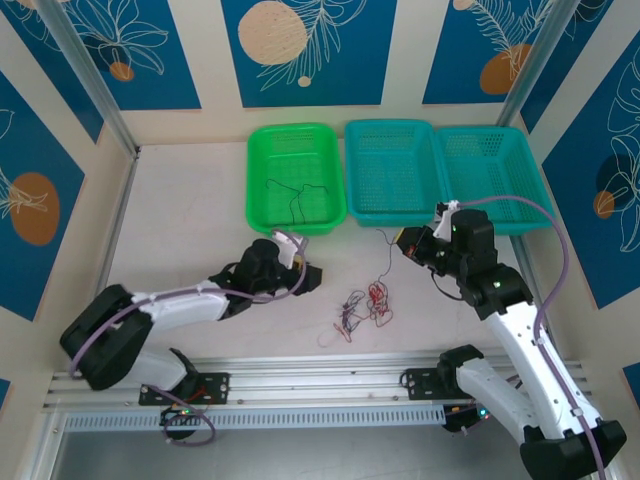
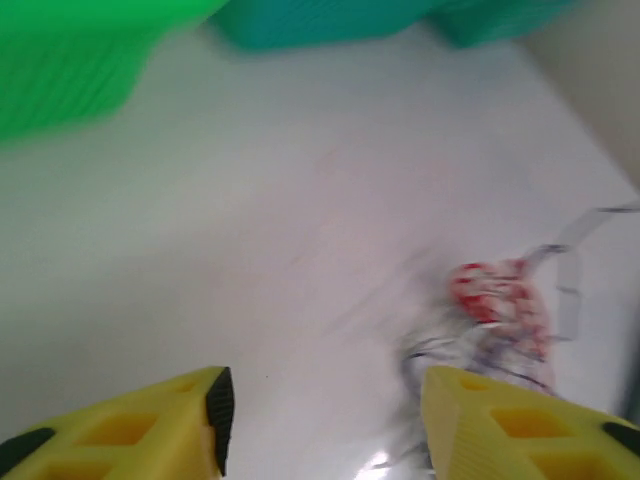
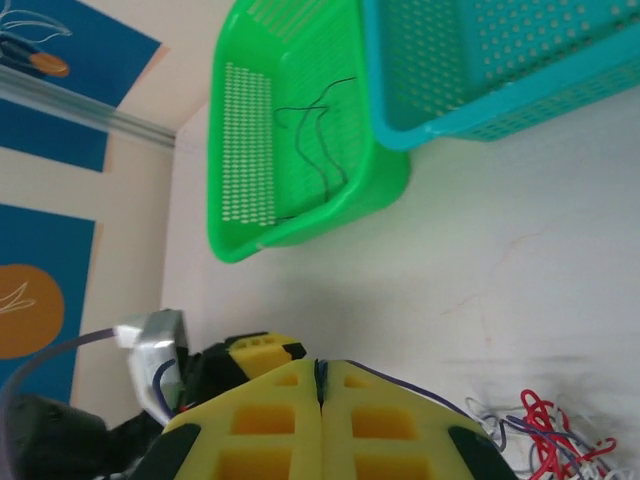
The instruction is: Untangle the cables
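Note:
A tangle of thin red, whitish and purple-blue cables [image 1: 360,305] lies on the table between the arms. It looks blurred in the left wrist view [image 2: 495,300], just beyond the right fingertip. One purple-blue cable [image 3: 420,388] runs from the tangle [image 3: 545,425] up into my right gripper [image 3: 322,368], which is shut on it, raised right of the pile [image 1: 404,243]. My left gripper [image 2: 325,420] is open with nothing between its fingers, left of the pile [image 1: 310,272]. A black cable [image 1: 295,195] lies in the green basket [image 1: 262,150].
Two teal baskets [image 1: 390,205] [image 1: 525,160] stand beside the green one along the back. Walls close in the table on both sides. Bare tabletop [image 1: 180,220] stretches left of the green basket. The left gripper's yellow finger [image 3: 255,348] pokes out behind my right fingers.

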Controlling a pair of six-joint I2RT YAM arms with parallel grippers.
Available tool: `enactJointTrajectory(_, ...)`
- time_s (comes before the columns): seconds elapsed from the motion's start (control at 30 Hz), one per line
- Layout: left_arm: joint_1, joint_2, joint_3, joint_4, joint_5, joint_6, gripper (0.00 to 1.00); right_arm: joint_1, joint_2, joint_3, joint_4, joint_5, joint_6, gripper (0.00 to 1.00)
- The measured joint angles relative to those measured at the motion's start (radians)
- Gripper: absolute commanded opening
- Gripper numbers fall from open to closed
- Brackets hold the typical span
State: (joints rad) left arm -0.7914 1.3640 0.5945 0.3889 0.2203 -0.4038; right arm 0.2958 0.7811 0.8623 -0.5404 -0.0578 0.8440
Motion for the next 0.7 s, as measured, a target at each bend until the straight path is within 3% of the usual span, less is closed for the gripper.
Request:
enactJointTrajectory(0.17,-0.130,-0.012,0.143,0.079,0.095,0.230,0.74,0.047,0.008,0.045,0.016,-0.032,0.011,0.00)
enactJointTrajectory(0.33,-0.190,0.176,0.216,0.215,0.101,0.305,0.77,0.121,0.009,0.082,0.028,-0.032,0.035,0.00)
enactJointTrajectory(0.43,-0.198,0.327,0.254,0.279,0.059,0.290,0.66,0.162,0.010,0.110,0.037,-0.028,0.047,0.00)
enactJointTrajectory(0.6,-0.201,0.472,0.267,0.346,-0.048,0.207,0.33,0.181,0.014,0.161,0.035,-0.014,0.069,0.00)
enactJointTrajectory(0.7,-0.202,0.492,0.265,0.352,-0.125,0.160,0.31,0.150,0.022,0.229,0.011,0.005,0.091,0.00)
